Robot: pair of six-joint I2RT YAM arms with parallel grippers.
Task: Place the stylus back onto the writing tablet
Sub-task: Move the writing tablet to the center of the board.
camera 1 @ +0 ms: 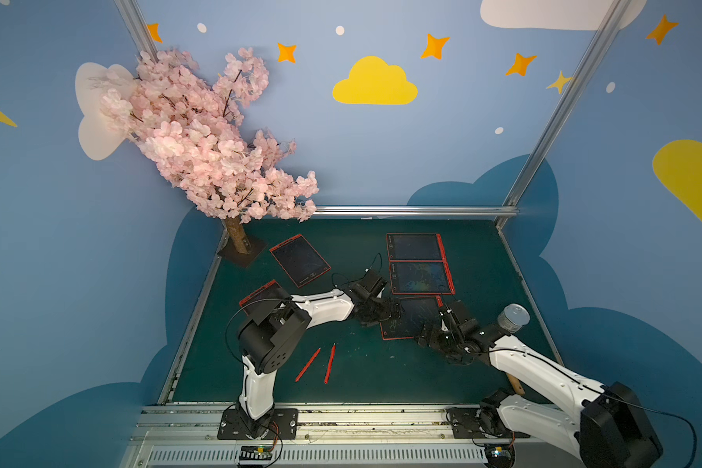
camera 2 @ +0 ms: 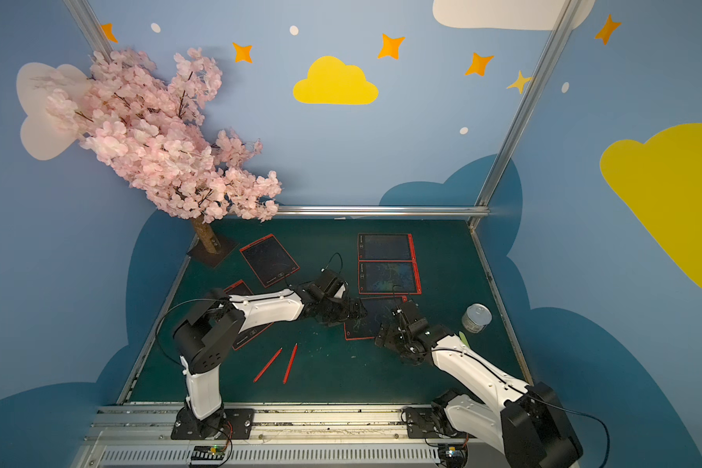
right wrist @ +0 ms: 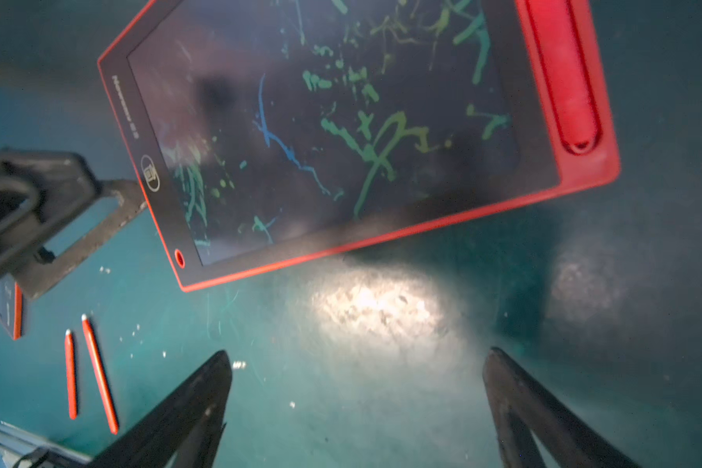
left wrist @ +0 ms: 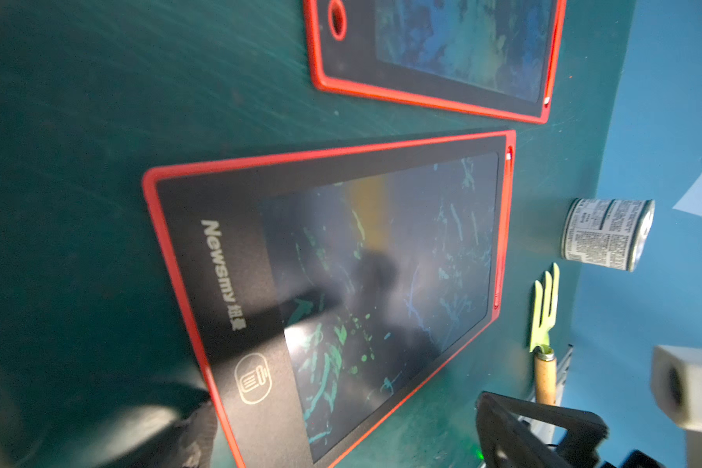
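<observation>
Bezel of writing tablet (left wrist: 341,283): brand "Newsmy" in pale letters, then two Chinese characters, not legible. Beside these, a trash-bin icon (left wrist: 253,379). Label of can (left wrist: 606,234): print too small to read.

Glossy plastic tablet (right wrist: 321,133); scuffed, seemingly matt mat (right wrist: 381,364).

Top views bend at the edges; wrist views blur, with glare on the writing tablet (left wrist: 341,291) and mat (right wrist: 373,308).

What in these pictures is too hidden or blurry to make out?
- Near-left tablet: mostly under the left arm, both top views.
- Fork: handle end hidden behind a black part, left wrist view.
- Can label: print too small, every view.
</observation>
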